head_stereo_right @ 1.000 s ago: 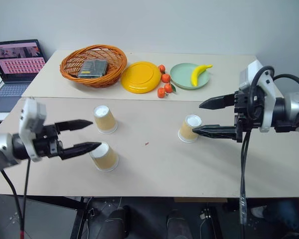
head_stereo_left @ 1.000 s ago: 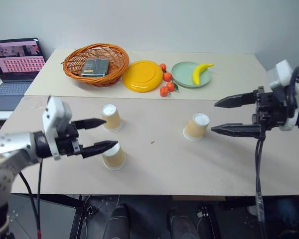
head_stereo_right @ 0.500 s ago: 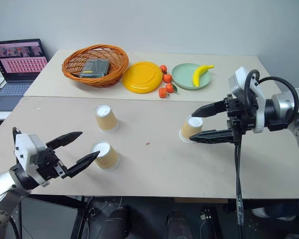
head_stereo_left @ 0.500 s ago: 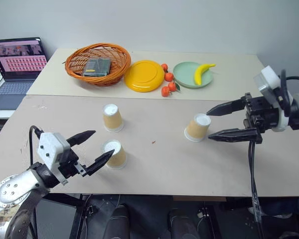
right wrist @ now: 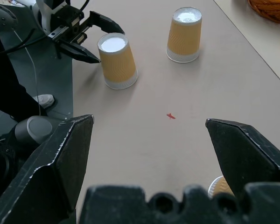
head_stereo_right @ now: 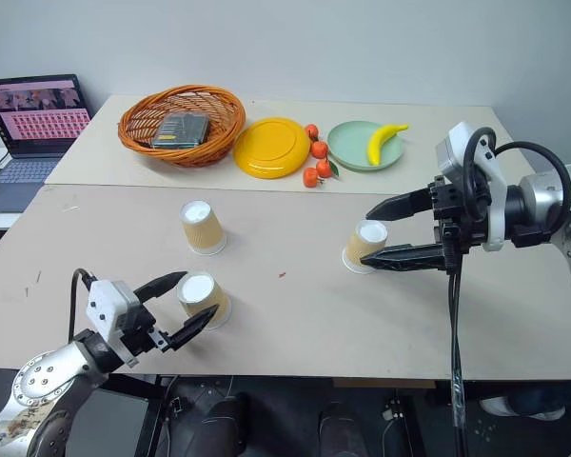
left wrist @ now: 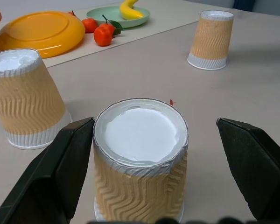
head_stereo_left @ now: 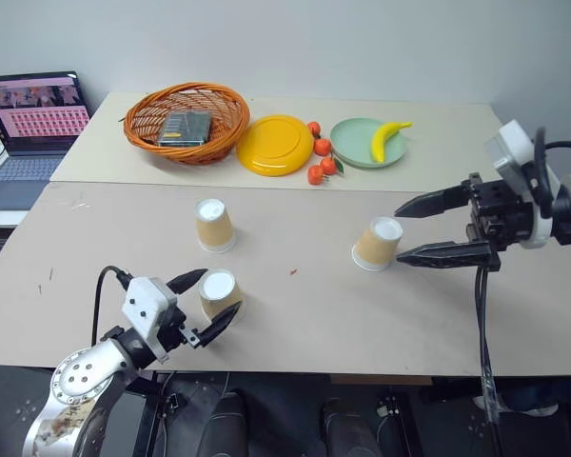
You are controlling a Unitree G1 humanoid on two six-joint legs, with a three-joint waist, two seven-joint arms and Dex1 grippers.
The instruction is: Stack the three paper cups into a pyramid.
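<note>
A: Cups, three, upside down and well apart on your table (head_stereo_left: pixel 324 324). Your left gripper (head_stereo_right: pixel 176 307) brackets the near cup (head_stereo_right: pixel 202 298), fingers spread, unclenched. Far cup (head_stereo_right: pixel 201 226) behind; right cup (head_stereo_right: pixel 365 245) beside your right gripper (head_stereo_right: pixel 385 230)'s spread fingers, ungrasped.

B: Risks?

A: Near cup sits close to the edge; an off-centre squeeze could tip or crush it. Laptop (head_stereo_left: pixel 30 129), basket (head_stereo_left: pixel 185 122), yellow plate (head_stereo_left: pixel 274 145), oranges (head_stereo_left: pixel 319 160), banana (head_stereo_left: pixel 386 138) beyond.

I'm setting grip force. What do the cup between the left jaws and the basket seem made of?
Cup: apparently paper, matte, with a wavy ribbed tan sleeve and a white rolled base rim, so likely easily crushed. Basket: woven orange strands, probably wicker or rattan, though plastic imitation can't be ruled out.
</note>
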